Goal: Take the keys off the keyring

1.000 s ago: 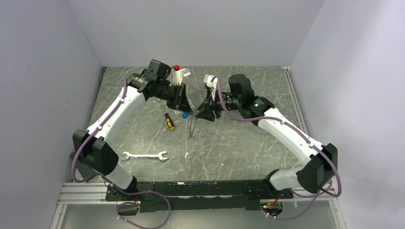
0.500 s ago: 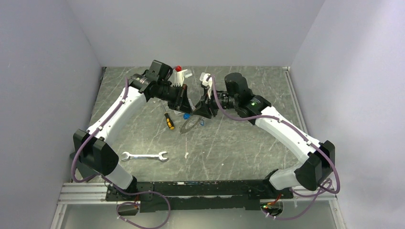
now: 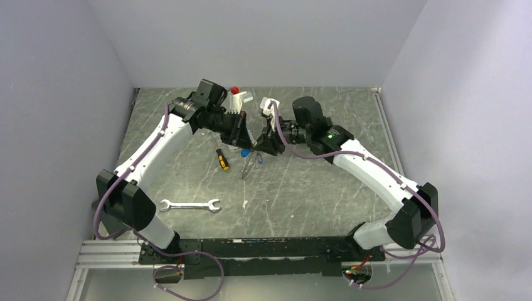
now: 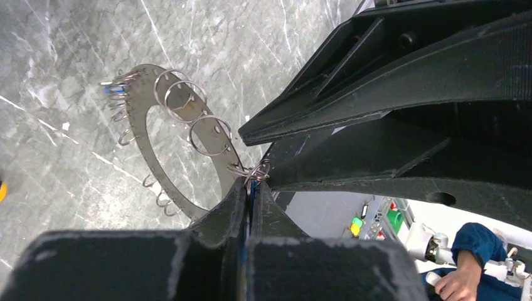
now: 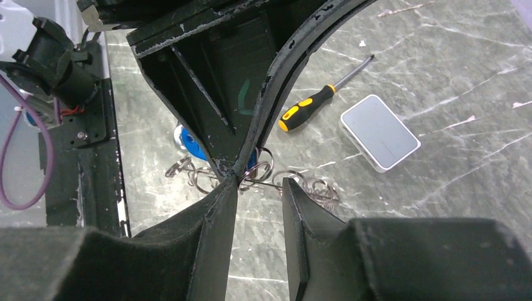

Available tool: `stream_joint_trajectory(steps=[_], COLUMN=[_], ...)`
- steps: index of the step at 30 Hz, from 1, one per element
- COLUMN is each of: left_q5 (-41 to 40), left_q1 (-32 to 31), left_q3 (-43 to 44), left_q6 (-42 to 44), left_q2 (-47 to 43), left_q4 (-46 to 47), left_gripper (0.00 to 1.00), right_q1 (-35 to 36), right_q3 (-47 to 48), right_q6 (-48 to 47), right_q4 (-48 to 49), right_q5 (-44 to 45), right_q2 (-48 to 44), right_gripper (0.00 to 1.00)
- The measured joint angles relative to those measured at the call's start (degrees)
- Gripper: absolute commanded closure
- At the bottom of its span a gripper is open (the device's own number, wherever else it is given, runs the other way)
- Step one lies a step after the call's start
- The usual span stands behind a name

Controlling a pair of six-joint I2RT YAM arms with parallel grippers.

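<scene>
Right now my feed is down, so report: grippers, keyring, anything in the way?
Left gripper shut on blue key. Right gripper open, straddling small rings at keyring rim. Screwdriver, white box lie apart.

High view down onto the table (image 3: 313, 194), two close wrist views facing each other, sharing the keyring (image 4: 137, 135)

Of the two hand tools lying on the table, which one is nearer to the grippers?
The screwdriver with the yellow-and-black handle, lying just left of the keyring. The silver wrench lies well away, closer to the arm bases.
</scene>
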Motion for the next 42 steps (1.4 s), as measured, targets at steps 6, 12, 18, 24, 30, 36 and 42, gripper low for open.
stream_joint_trajectory(steps=[6,12,18,24,30,36,42], left_q5=[-0.2,0.6,1.5,1.7,1.9,1.9,1.9], left_q1=[0.1,0.1,0.1,0.2,1.2,2.0,2.1], left_q3=[-0.6,-0.7,-0.7,-0.7,-1.4,-2.6,-3.5], left_q6=[1.2,1.3,2.2,2.8,2.8,2.8,2.6], left_q2=[-0.5,-0.6,-0.6,-0.6,-2.0,-3.4,-3.8], left_q4=[0.4,0.7,0.7,0.5,0.7,0.9,1.9], left_gripper=[1.00,1.00,1.00,1.00,1.00,1.00,1.00], right_q1=[0.6,0.5,0.5,0.5,0.5,0.5,0.2], right_q3=[0.0,0.0,-0.3,-0.8,-1.1,-1.6,-1.7], right_q6=[-1.8,-2.9,-4.2,-5.1,-6.4,-6.5,-4.4], right_q4=[-0.3,-0.5,-0.5,-0.3,-0.2,0.5,1.2], right_q5=[2.6,3.6,2.3,0.9,1.0,0.8,0.9], right_q2=[-0.2,-0.2,-0.2,-0.3,-0.6,-1.9,-2.1], right_gripper=[0.69,0.72,0.74,0.90,1.00,1.00,1.00])
